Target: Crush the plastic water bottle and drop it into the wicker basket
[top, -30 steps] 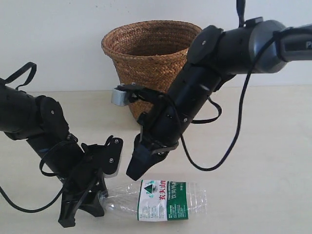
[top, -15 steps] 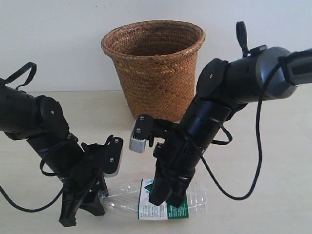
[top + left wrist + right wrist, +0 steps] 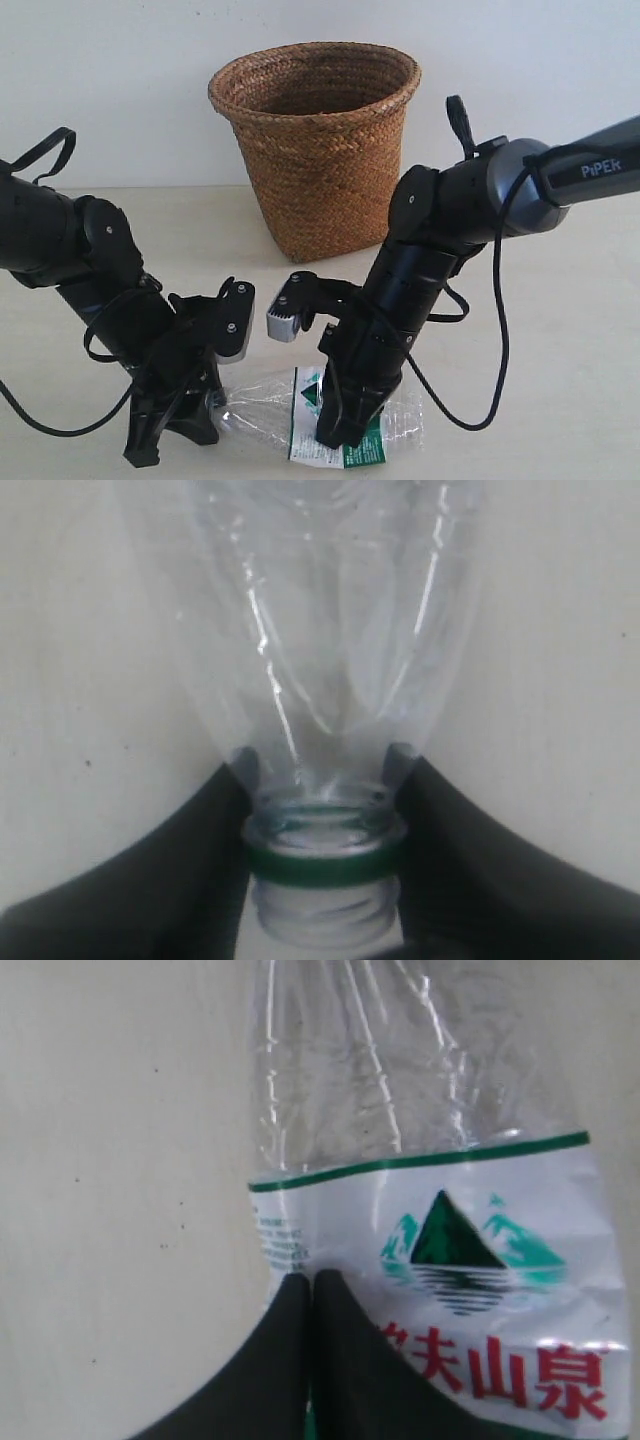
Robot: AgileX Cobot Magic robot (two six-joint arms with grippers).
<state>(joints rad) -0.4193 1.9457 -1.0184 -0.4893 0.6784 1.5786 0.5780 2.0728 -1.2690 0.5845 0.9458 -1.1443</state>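
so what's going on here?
Two arms are working on a bottle that lies on its side on the table. The left gripper clamps its neck. The right gripper, fingers shut together, presses down on the label section. The clear body looks creased there. The basket stands upright behind, and the bottle is not yet in it.

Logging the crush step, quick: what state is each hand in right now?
Left hand: closed on the plastic water bottle at its neck.
Right hand: closed, fingertips together, set on the bottle's label, holding nothing.
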